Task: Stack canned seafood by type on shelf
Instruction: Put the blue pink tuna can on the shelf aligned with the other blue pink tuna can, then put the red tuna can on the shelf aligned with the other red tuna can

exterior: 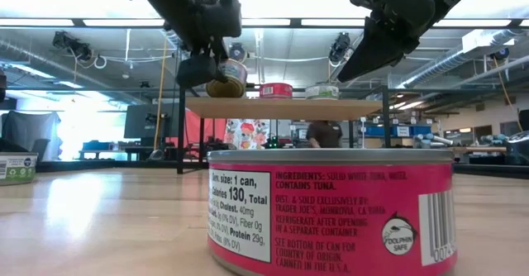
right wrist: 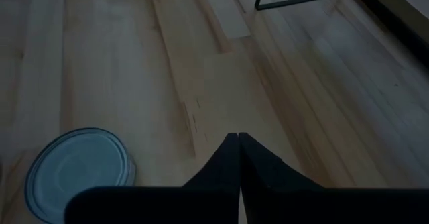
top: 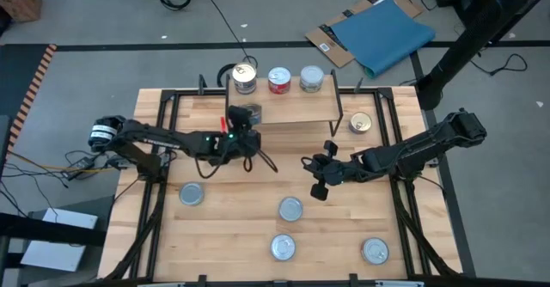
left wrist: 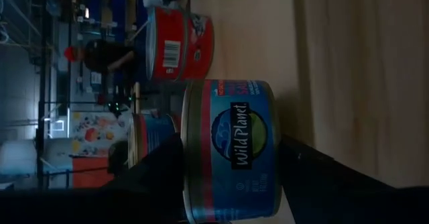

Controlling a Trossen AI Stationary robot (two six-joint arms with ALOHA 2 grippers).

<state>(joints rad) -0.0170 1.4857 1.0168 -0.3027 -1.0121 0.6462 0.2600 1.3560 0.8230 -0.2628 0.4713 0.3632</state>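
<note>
My left gripper (top: 247,120) has its two fingers squeezed around a blue tin (left wrist: 231,150), right at the front edge of the shelf (top: 292,108). Three more tins stand in a row on the shelf: a gold-topped tin (top: 245,79), a red tin (top: 279,80) and a silver tin (top: 311,80). My right gripper (top: 320,177) hangs above the table (top: 241,227) with its fingers pressed together, holding nothing. Other tins lie spread over the table.

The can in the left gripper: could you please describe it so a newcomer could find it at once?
Find the small raised shelf at the table's far edge. At its left end, the left gripper holds a blue Wild Planet can between its fingers. The red can beside it stands free.
</note>
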